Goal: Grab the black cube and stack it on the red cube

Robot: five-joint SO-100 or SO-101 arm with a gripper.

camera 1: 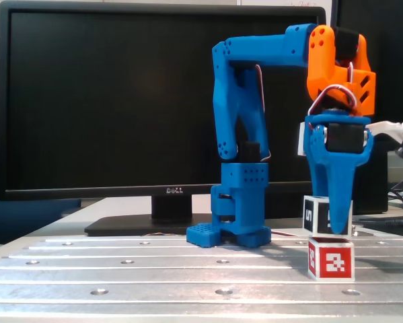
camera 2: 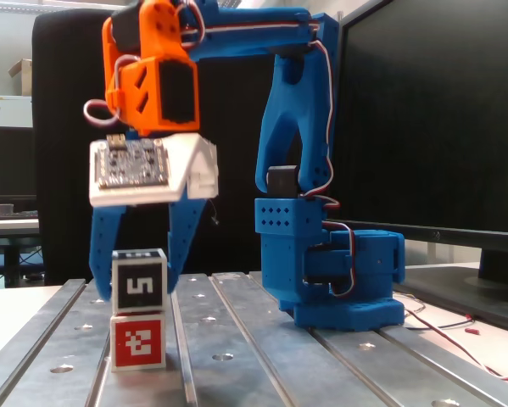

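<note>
Slotted aluminium table point(camera 2: 237, 339) bore the stack: black cube point(camera 2: 140, 285) sat atop red cube point(camera 2: 137, 341). Blue gripper point(camera 2: 138, 292) clamped the black cube; only release remained.

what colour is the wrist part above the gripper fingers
Orange, on an otherwise blue arm; clearest in this fixed view.

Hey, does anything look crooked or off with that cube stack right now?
Only slightly. The black cube sits on the red cube, edges roughly lined up in both fixed views, with a slight tilt and overhang visible. The claw flanks the black cube; whether it is gripping or released cannot be told.
</note>
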